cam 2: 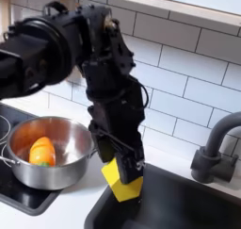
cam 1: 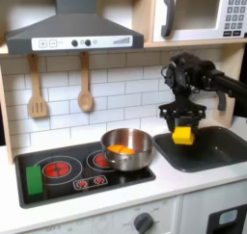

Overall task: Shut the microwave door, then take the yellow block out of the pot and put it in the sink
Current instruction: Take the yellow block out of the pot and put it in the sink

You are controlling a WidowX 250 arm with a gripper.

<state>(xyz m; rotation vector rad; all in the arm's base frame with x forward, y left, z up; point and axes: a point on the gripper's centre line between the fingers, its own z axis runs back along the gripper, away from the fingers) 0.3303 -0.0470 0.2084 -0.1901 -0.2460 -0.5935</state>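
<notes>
The microwave door (cam 1: 193, 14) sat flush with the oven's front in the first exterior view, its grey bar handle at the door's left side, so the first part of the task looked done. The yellow block (cam 1: 182, 136) was already out of the pot (cam 1: 128, 148): the claw (cam 1: 182, 129) was clenched on it, the dark fingers (cam 2: 106, 148) pinching it from either side, and it hung in the air over the near-left edge of the sink (cam 1: 214, 151), clear of the basin floor as far as the second exterior view showed. The pot stood on the right burner of the cooktop, toward the middle of the worktop (cam 1: 87, 201), just beside the sink's left rim, and it held one orange piece (cam 2: 41, 151). What seemed left was only the ending: carry the block a little further over the basin, lower it and let go. Counting what was there: one microwave with one door, one pot, one yellow block, one orange piece, one sink with one dark curved faucet (cam 2: 216, 148) at its back edge, and one arm with one claw. Two wooden utensils (cam 1: 37, 93) hung on the tiled wall behind the cooktop, and a green piece (cam 1: 35, 182) lay on the cooktop's left edge.
</notes>
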